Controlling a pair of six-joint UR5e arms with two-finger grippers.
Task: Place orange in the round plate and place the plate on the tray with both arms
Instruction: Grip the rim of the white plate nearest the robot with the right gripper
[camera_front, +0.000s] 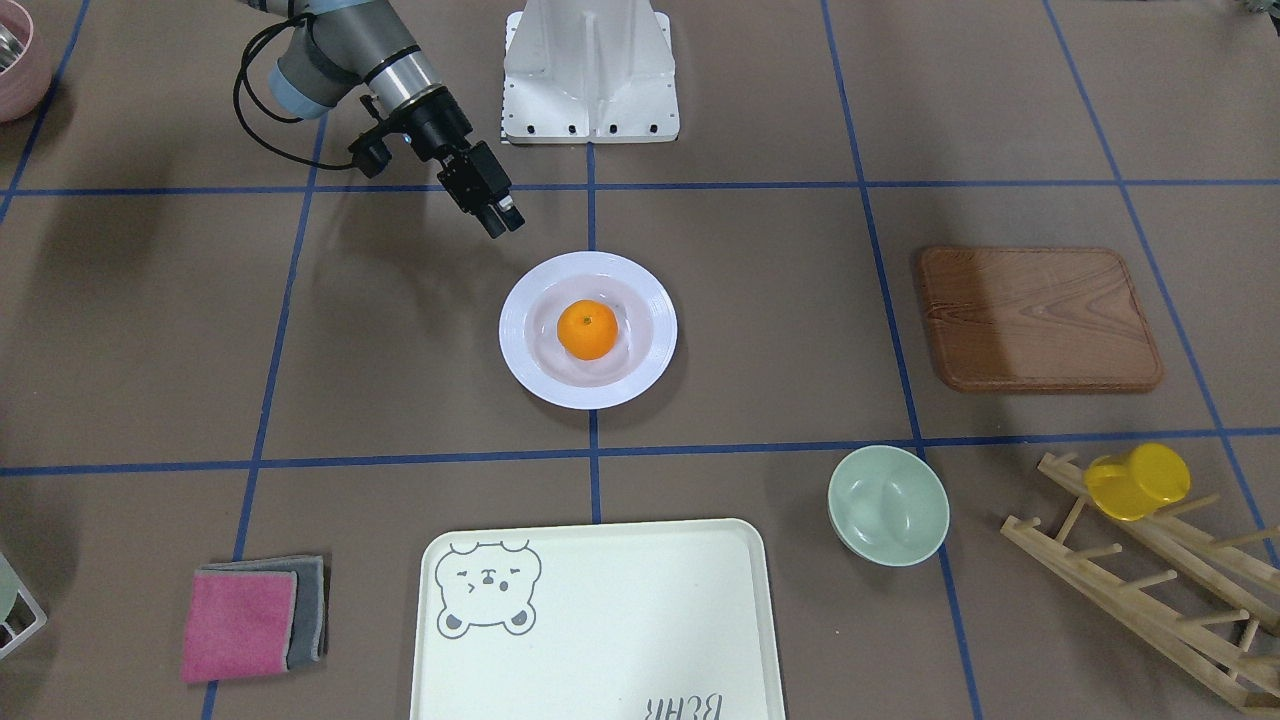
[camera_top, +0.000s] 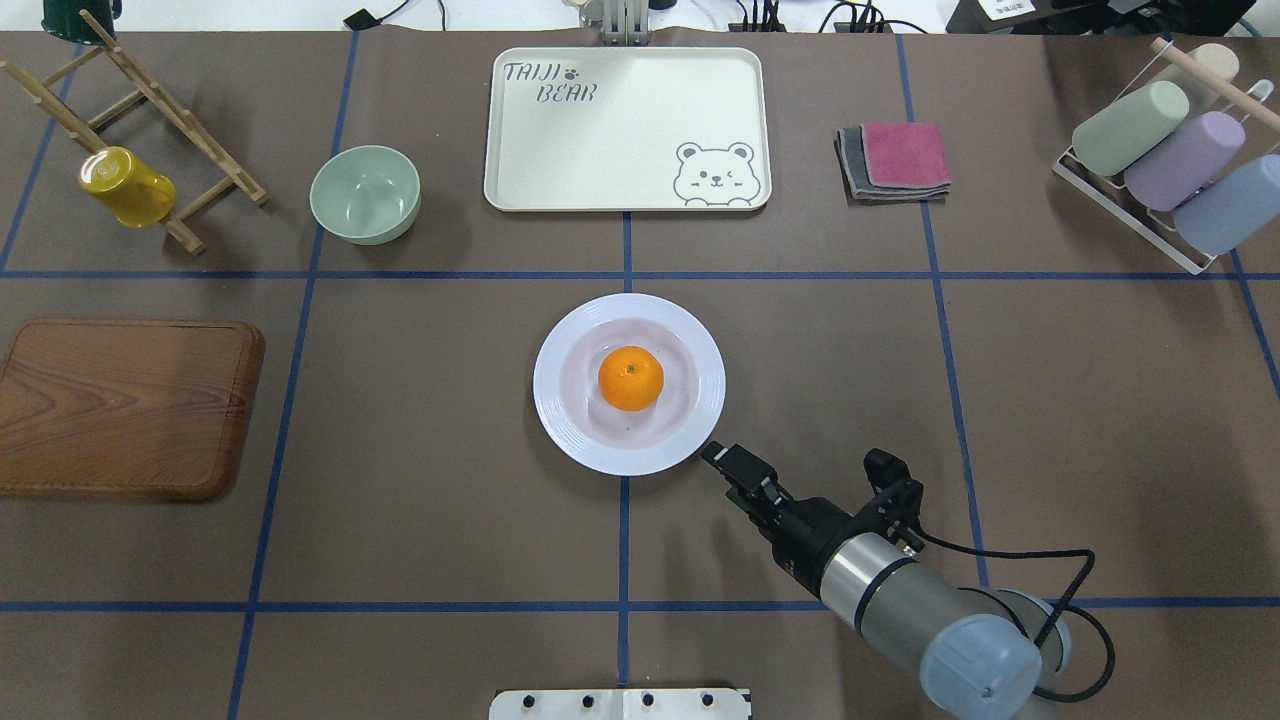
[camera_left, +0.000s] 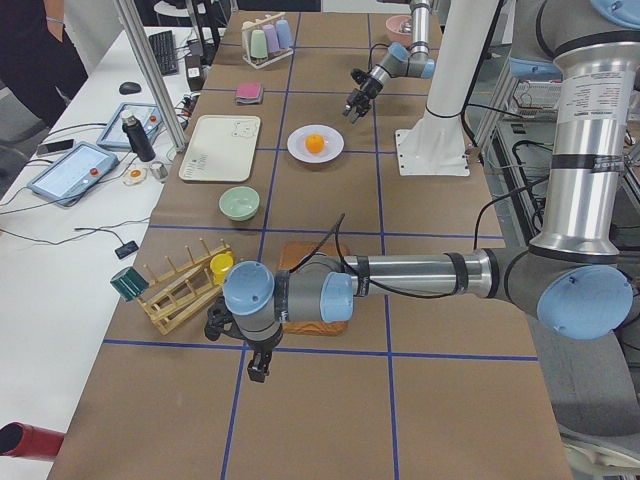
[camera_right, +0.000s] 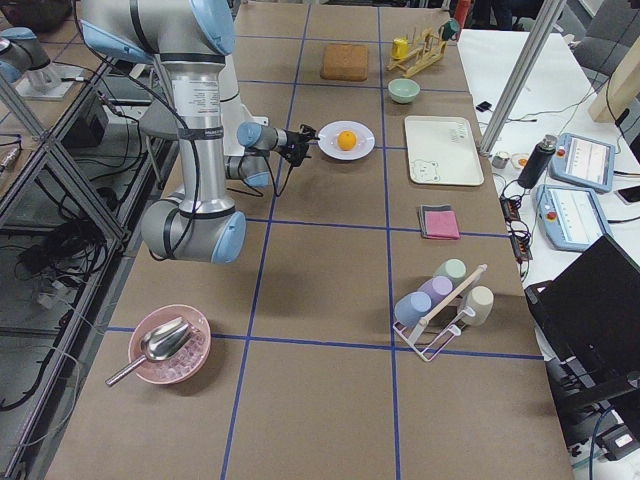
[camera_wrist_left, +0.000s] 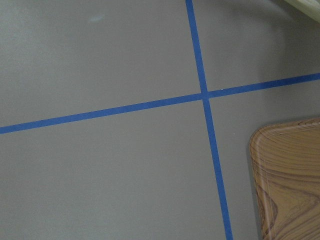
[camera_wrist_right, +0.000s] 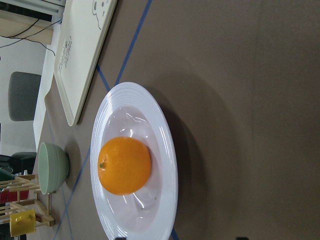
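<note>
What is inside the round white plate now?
Only the orange, in the sunken centre of the round plate. The surface under the orange is covered and cannot be seen.

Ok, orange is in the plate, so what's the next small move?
Probably ease the right gripper forward onto the plate rim: the orange already sits in it, the gripper hovers just short of it, and the tray holds nothing.

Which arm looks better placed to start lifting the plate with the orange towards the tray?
The right one. The right end effector sits just off the round plate, with the orange already inside. The left end effector hangs far off, near the wooden board.
</note>
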